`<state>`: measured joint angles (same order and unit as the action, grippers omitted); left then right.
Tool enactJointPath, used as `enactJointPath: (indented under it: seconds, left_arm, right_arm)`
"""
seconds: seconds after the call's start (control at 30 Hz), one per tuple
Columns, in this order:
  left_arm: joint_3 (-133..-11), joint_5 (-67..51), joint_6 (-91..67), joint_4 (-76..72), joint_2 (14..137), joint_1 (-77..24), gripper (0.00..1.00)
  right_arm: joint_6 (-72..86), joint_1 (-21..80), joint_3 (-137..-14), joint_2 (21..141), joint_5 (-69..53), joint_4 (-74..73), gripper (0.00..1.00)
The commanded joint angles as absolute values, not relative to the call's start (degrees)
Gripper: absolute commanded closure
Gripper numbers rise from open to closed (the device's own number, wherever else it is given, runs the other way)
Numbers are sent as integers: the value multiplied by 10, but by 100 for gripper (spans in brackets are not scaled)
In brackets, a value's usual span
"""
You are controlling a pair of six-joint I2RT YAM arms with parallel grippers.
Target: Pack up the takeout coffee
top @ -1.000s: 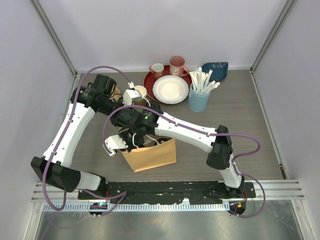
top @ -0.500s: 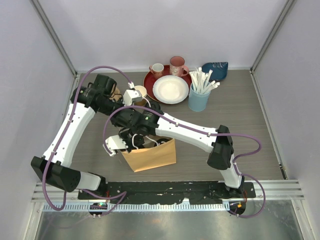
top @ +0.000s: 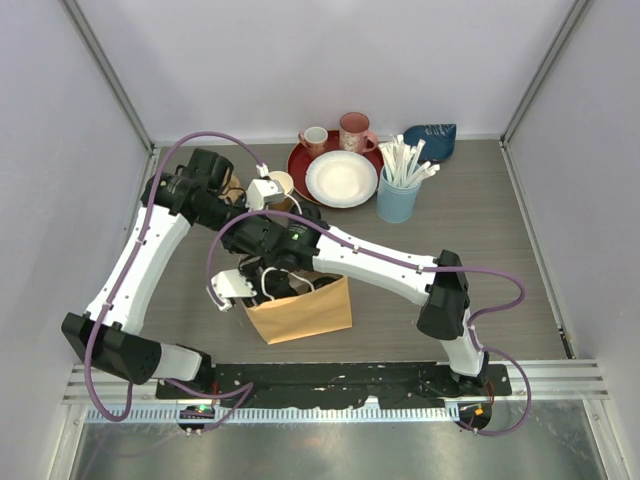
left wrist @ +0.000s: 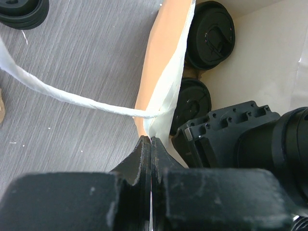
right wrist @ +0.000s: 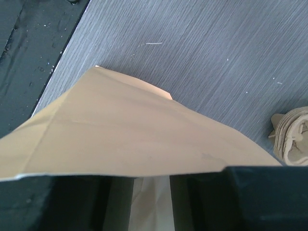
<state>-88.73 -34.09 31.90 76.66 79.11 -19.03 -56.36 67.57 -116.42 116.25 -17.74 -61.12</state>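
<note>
A brown paper bag stands open near the front of the table. In the left wrist view two takeout coffee cups with black lids stand inside it. My left gripper is shut on the bag's rim, right by its white handle. My right gripper reaches down into the bag's mouth. Its jaws are apart, and only the bag's pale inside shows between them. Behind the bag, beside my left wrist, stands a tan cup with a white inside.
At the back stand a red tray with a white plate, two pink and white mugs and a light-blue cup of straws. A loose black lid and a crumpled tan paper piece lie on the table.
My right gripper's jaws have opened inside the bag. The left gripper keeps its pinch on the rim, and both arms have barely moved.
</note>
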Motion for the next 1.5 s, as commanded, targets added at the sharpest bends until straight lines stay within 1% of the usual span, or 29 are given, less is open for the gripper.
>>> enactJointPath:
  seconds: [0.0,0.4,0.97,1.47]
  left_arm:
    - [-891,-367,335,846,773,-195,100]
    - [-891,-363,337,848,773,-195,100]
    - [-892,-364,336,848,773,-194,100]
    - [-890,-367,335,846,774,-195,100]
  right_arm:
    - [-550,659,-1142,1141,-189,-633,61]
    - [-516,659,-1124,1088,-188,-585,53]
    - [-498,658,-1093,1018,-199,-513,50]
    - [-473,654,-1076,959,-186,-464,49]
